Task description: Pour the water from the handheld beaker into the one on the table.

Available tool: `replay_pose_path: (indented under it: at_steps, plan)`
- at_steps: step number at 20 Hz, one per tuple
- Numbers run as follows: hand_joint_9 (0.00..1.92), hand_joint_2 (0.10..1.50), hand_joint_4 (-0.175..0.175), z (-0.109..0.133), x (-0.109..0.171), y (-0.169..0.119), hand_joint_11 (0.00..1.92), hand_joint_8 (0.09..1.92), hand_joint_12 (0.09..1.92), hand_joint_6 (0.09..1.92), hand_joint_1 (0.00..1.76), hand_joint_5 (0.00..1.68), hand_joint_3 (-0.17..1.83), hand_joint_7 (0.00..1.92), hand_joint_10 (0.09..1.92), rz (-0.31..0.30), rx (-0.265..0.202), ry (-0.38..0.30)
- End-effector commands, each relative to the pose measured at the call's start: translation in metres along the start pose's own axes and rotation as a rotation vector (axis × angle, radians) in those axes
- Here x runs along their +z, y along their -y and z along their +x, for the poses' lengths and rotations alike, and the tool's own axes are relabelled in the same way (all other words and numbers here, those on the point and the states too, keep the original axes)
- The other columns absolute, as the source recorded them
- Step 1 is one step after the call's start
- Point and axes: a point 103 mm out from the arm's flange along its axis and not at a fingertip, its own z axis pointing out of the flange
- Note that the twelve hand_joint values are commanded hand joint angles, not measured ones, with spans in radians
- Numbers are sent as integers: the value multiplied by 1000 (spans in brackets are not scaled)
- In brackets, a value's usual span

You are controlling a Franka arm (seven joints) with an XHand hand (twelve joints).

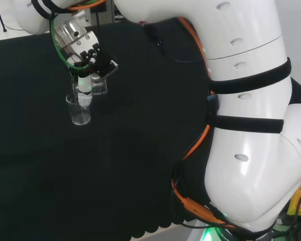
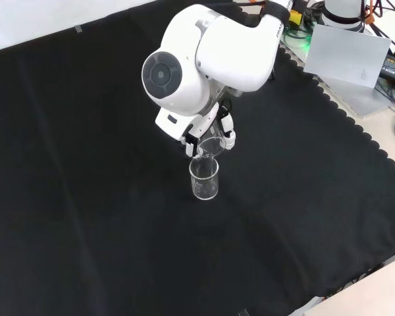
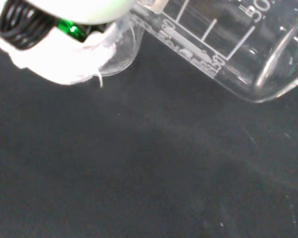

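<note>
Right now the hand (image 1: 85, 52) grasps a clear handheld beaker (image 1: 96, 83), its fingers (image 1: 85, 83) curled round the glass wall. In the head view the held beaker hangs tilted just above the rim of a second clear beaker (image 1: 80, 111), which stands upright on the black cloth of the desk (image 1: 140, 165). In the front view the same pair shows: the tilted beaker (image 2: 209, 146) lies directly over the mouth of the standing beaker (image 2: 204, 179), close enough that the two rims seem to meet, though I cannot tell whether they actually touch. The hand (image 2: 214, 128) sits just behind the standing beaker there, half covered by the arm's big white link (image 2: 204, 59) with its round grey cap.

From the wrist, the held beaker (image 3: 223, 44) appears on its side, with printed scale marks along its wall and its rim turned toward the standing beaker. A blurred white part of the hand (image 3: 59, 54) shows beside it. Whether water sits in either beaker cannot be told.
</note>
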Motion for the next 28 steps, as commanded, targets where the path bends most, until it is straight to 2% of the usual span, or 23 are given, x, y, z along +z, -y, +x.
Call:
replay_pose_path:
  at_steps: [1,10,18,28]
  plan:
    - [1551,617,75,1,-2,0,1338,252,849,883,1136,1199,809,1710,433,31,47,35]
    - [1550,617,72,5,-7,2,1343,257,849,883,1136,1199,810,1710,442,44,75,54]
    - [1527,619,58,4,-8,4,1354,283,842,886,1139,1197,809,1701,497,47,66,58]
    - [1525,620,58,11,-13,6,1358,288,843,886,1139,1196,807,1700,506,53,80,83]
